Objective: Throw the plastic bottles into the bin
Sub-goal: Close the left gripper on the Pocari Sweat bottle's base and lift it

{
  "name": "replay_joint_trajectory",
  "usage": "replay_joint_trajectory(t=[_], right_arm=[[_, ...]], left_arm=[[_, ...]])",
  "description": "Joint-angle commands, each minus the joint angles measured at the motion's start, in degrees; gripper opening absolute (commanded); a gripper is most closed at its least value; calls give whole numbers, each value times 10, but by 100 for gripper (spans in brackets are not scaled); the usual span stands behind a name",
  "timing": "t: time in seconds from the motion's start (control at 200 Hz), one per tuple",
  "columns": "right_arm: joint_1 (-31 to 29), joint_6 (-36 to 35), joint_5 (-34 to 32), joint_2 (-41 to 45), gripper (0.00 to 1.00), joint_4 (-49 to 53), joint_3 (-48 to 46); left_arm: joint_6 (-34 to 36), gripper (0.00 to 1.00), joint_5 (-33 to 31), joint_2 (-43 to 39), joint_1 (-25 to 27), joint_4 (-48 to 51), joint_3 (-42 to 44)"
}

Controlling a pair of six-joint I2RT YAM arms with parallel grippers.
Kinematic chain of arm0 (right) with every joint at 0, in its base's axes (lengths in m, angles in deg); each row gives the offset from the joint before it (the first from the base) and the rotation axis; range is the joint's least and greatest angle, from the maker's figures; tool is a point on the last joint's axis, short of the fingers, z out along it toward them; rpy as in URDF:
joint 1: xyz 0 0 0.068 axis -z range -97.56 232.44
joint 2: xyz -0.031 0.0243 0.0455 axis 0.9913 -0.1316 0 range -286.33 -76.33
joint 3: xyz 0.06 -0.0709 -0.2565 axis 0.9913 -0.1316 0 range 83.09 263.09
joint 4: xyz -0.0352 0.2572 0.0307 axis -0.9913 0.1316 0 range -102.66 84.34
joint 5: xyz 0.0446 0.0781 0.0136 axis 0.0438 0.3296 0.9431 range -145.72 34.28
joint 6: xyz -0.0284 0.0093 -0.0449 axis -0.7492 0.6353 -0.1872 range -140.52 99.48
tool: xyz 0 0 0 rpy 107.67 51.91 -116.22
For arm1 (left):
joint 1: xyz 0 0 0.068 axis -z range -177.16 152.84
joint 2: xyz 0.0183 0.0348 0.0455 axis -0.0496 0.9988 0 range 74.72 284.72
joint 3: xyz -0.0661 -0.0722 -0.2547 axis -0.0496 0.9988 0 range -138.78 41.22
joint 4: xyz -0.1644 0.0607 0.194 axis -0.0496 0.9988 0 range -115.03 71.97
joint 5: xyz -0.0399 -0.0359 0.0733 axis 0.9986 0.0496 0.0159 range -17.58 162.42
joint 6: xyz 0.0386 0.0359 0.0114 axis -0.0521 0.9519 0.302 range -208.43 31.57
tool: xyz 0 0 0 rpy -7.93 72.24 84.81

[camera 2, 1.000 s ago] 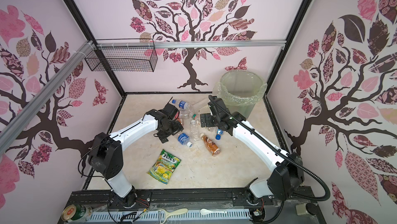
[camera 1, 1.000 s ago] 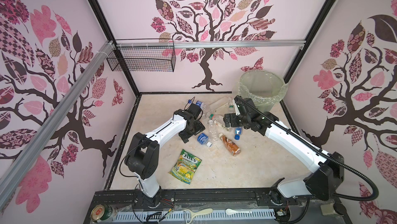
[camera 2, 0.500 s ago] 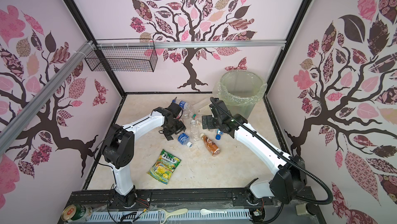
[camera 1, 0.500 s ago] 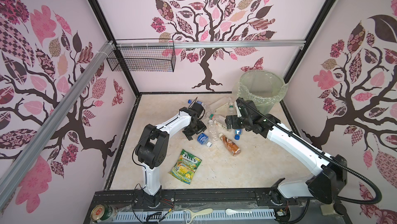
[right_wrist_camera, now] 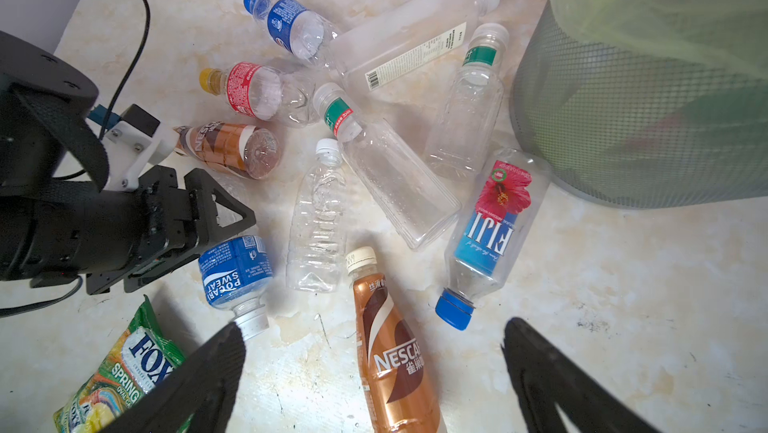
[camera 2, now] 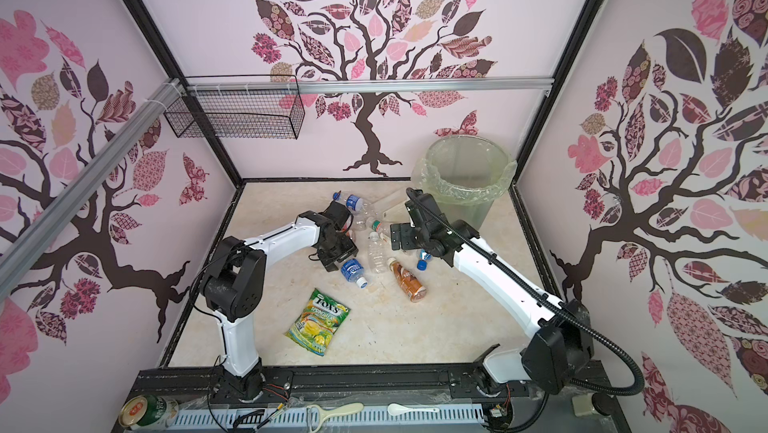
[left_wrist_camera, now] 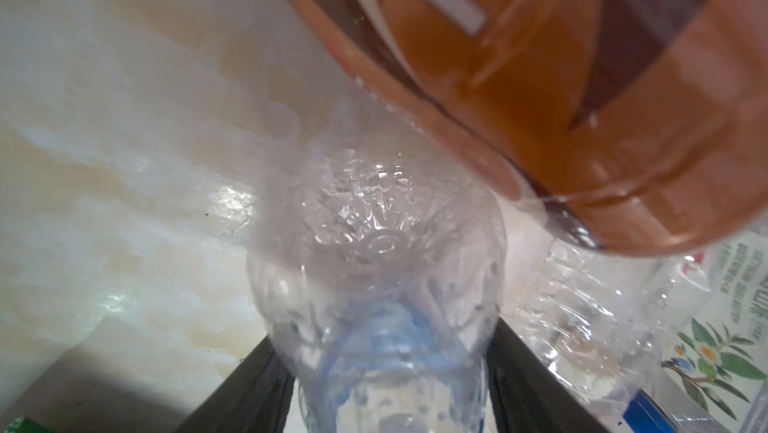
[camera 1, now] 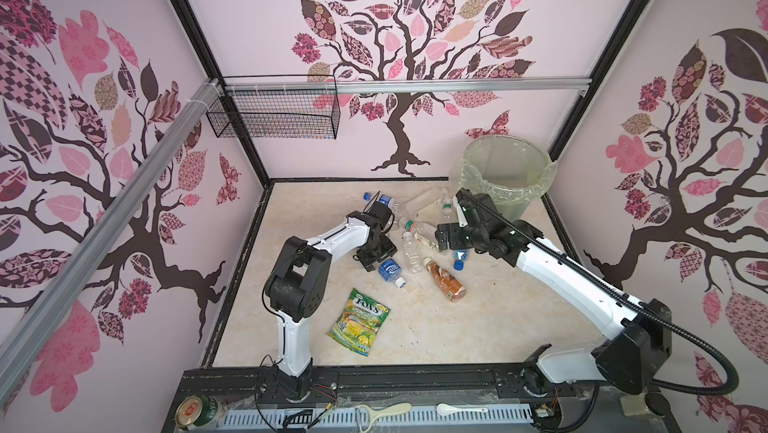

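bottles point(right_wrist_camera: 318, 219) crowd the pocari bottle point(right_wrist_camera: 235, 273) inside the left claw point(left_wrist_camera: 382, 339), grip unclear; right claw point(right_wrist_camera: 374, 329) gapes empty.

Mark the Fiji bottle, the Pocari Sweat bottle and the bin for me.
Fiji bottle point(right_wrist_camera: 487, 240): right wrist view, on its blue label.
Pocari Sweat bottle point(right_wrist_camera: 235, 271): right wrist view, on its blue label.
bin point(right_wrist_camera: 623, 119): right wrist view, on its mesh side wall.

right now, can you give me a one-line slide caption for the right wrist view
Open right gripper over plastic bottles scattered on the table beside the lined bin.
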Motion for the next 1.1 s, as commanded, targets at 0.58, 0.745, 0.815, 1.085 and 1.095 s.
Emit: replay_joint_trajectory(t=[0.58, 0.745, 0.815, 1.085, 1.095], right_arm=[[-3, 37, 78, 20, 99, -17, 5], [-2, 67, 138, 30, 99, -48, -15], [-3, 77, 159, 29, 99, -59, -17], [-3, 103, 243, 27, 99, -113, -7], [-2, 104, 244, 27, 99, -115, -6]], left_arm=[[30, 59, 11, -50, -5, 29, -46], [40, 61, 14, -76, -4, 36, -86], [40, 60, 22, -85, -4, 36, -104], [30, 60, 42, -104, 2, 20, -183], [30, 60, 43, -104, 3, 19, -186]])
